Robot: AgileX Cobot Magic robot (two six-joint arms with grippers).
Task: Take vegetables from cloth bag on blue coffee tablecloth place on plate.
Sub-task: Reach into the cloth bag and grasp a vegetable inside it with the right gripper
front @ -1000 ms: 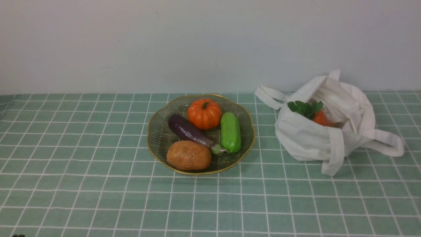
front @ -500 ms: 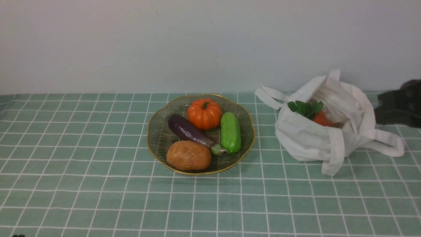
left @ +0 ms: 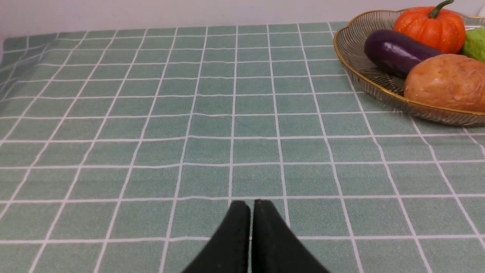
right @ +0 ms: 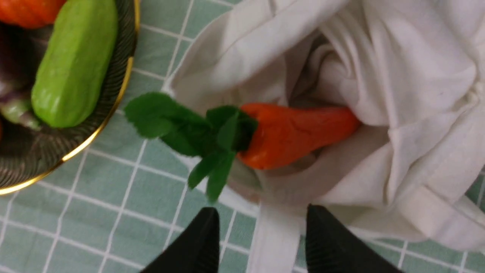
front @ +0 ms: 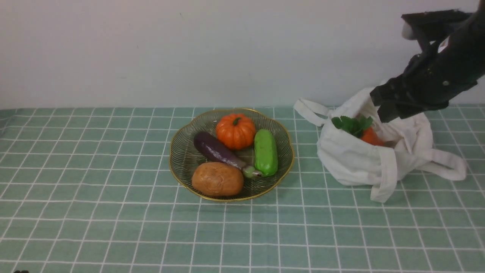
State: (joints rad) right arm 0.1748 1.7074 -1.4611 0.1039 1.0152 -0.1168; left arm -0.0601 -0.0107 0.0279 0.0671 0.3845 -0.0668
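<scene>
The orange carrot point(front: 370, 137) with dark green leaves point(front: 352, 124) lies in the open mouth of the white cloth bag point(front: 356, 159) at the right of the tablecloth point(front: 94, 212). The right wrist view shows the carrot point(right: 299, 132) lying across the bag point(right: 416, 76), leaves sticking out over the edge. My right gripper point(right: 261, 220) is open and empty, hovering above the bag; in the front view it point(front: 382, 108) hangs over the bag's back edge. The wire plate point(front: 178, 136) with a gold rim sits at the centre. My left gripper point(left: 251, 206) is shut, low over bare cloth left of the plate point(left: 352, 64).
The plate holds an orange pumpkin point(front: 235, 131), a green cucumber point(front: 265, 152), a purple eggplant point(front: 216, 150) and a brown potato point(front: 217, 179). The bag's strap handles point(front: 443, 165) spread out on the cloth. A pale wall point(front: 189, 49) stands behind the table.
My right arm has come in from the right edge and gone down, moving left until its gripper is over the bag. Bag, carrot and plate have not moved.
</scene>
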